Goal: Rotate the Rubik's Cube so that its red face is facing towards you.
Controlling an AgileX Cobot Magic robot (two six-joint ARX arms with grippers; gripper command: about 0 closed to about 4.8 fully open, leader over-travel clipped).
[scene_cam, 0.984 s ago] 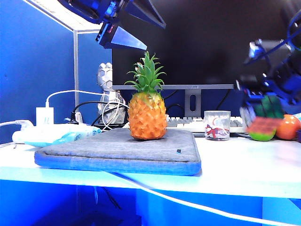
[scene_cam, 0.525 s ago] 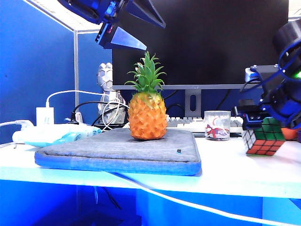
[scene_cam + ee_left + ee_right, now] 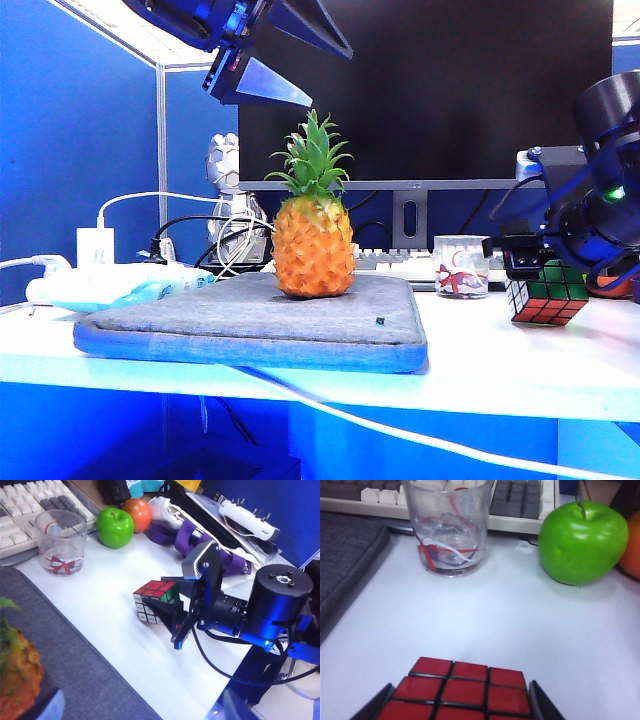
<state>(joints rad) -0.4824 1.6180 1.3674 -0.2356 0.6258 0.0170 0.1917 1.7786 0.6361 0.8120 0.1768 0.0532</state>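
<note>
Desk-level, right gripper (image 3: 532, 285) clasps Rubik's Cube (image 3: 545, 295); left gripper (image 3: 300, 60) overhead.

A pineapple (image 3: 313, 215) stands on a mat (image 3: 255, 325) at the counter's (image 3: 480, 370) left and middle. To the right, a glass (image 3: 462, 265) sits before a keyboard (image 3: 385, 262). Further right, the Rubik's Cube (image 3: 543, 295) rests on the counter between the right gripper's (image 3: 535, 272) fingers. The left gripper (image 3: 280, 60) hangs high above the mat, in front of the pineapple
</note>
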